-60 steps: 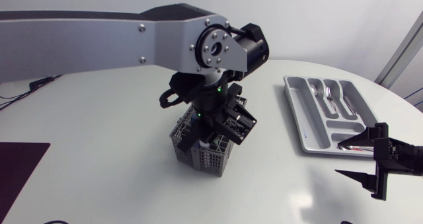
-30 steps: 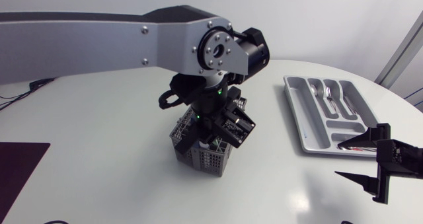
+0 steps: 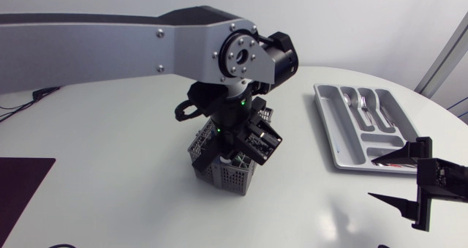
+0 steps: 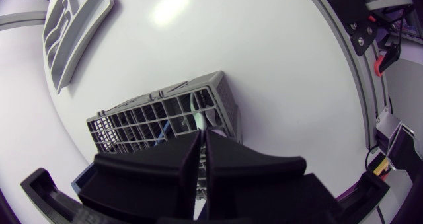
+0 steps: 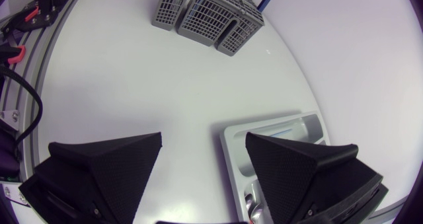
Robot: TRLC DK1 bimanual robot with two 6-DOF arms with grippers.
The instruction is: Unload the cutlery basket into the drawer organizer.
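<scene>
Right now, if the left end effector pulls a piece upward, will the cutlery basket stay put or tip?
The cutlery basket looks like thin grey plastic lattice, so probably light and stiff; it may lift or tip. Nothing holds it down: the right end effector is open by the organizer. The smooth white table may let it slide.

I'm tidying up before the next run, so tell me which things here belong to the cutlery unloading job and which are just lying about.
Part of the job:
cutlery basket
drawer organizer
forks lying in the organizer
left gripper, at the basket
right gripper, open beside the organizer

Just lying about:
dark mat
black cable
</scene>
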